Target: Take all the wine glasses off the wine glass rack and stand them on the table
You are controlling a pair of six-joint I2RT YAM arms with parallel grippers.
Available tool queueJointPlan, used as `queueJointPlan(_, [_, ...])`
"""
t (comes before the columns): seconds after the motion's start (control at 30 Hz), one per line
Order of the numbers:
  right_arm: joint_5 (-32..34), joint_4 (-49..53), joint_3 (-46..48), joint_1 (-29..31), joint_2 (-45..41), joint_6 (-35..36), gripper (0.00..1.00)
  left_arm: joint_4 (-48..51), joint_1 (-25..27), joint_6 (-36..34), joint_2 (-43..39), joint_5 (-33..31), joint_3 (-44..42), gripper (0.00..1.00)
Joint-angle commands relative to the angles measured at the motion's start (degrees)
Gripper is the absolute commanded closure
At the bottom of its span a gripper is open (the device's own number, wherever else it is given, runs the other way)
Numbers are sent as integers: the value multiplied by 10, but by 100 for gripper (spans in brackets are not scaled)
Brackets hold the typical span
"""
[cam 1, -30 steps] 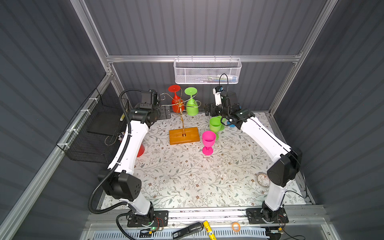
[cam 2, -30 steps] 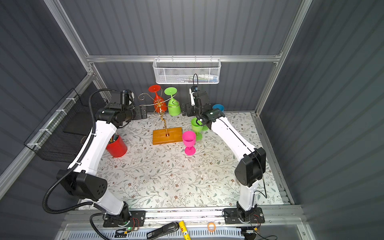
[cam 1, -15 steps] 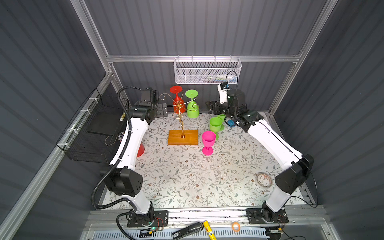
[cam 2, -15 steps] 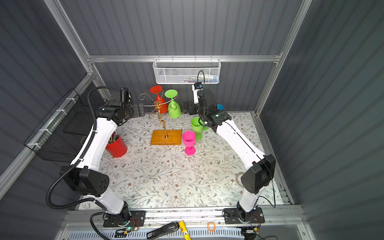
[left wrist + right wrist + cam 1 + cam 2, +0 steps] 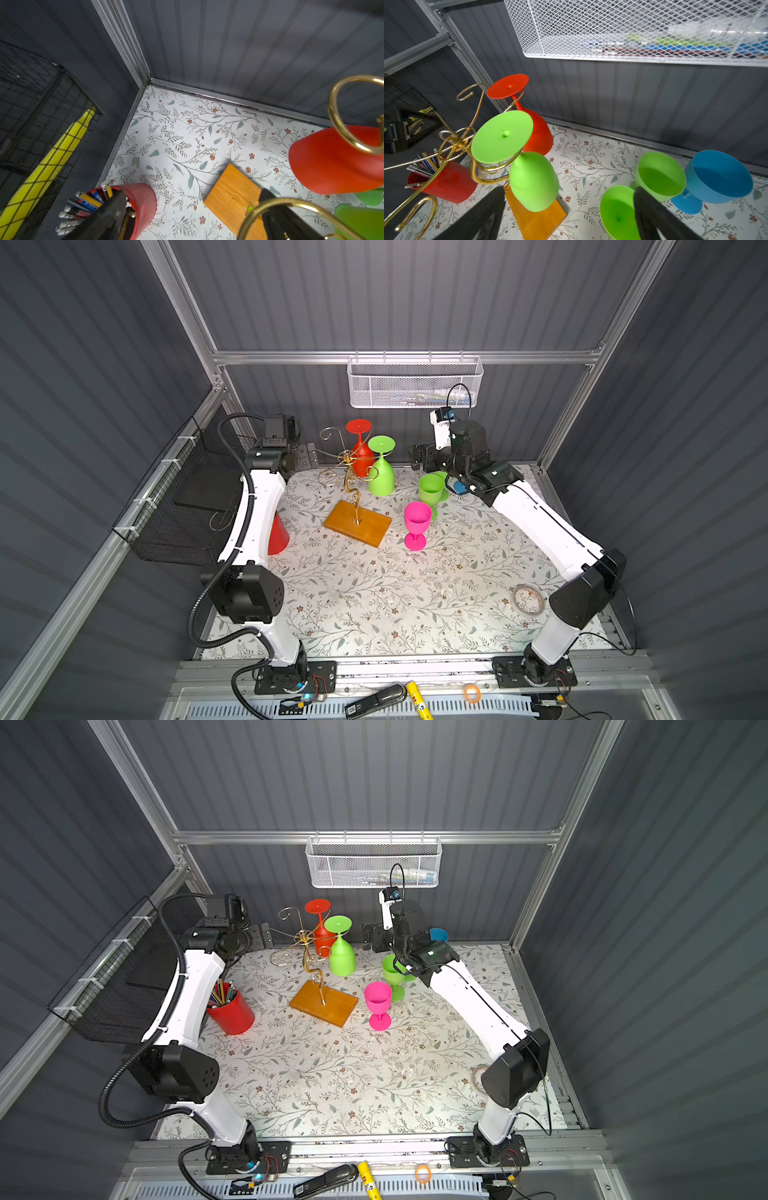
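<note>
Right gripper [image 5: 417,458] gaping, empty, hovering beside green wine glass [image 5: 381,481], hung upside down on wine glass rack [image 5: 370,529] next to red wine glass [image 5: 360,460]. Left gripper [image 5: 308,455] likewise spread, empty, at rack's opposite side. Right wrist view: blue cup [image 5: 718,176] in full; mostly hidden by arm in both top views.

- No word, number or brand could be read in any view.
- The black tool [image 5: 380,697] at the front edge carried a small white label, too small to make out.
- The yellow stick [image 5: 417,699] beside it bore a red and dark print, illegible.
- The pencils [image 5: 83,205] in the red cup [image 5: 143,199] showed blue printed bands, blurred in the left wrist view.
- The packs inside the white mesh basket [image 5: 571,31] showed coloured printing, out of focus behind the mesh.
</note>
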State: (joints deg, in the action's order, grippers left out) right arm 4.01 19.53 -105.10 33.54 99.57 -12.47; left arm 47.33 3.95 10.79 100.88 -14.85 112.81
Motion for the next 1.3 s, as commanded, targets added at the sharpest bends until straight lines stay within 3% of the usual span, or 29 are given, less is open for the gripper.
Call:
queueJointPlan(0.0, [-11,-9,10,8,-19,-11,4,-4,-7,-5,22,-10,50,1])
queueJointPlan(0.33, [-13,-18,45,22,-56,-15,4,26,-25,-16,103,-5,173,1])
queueJointPlan(0.67, [-31,-20,26,35,-23,-39,5,12,-36,-12,90,-5,145,1])
queueJointPlan(1.03, [-159,-79,14,41,2,-234,11,-3,-36,-5,41,1,82,1])
queueJointPlan(1.27, [-179,-102,13,46,7,-284,13,0,-36,-6,5,9,52,0])
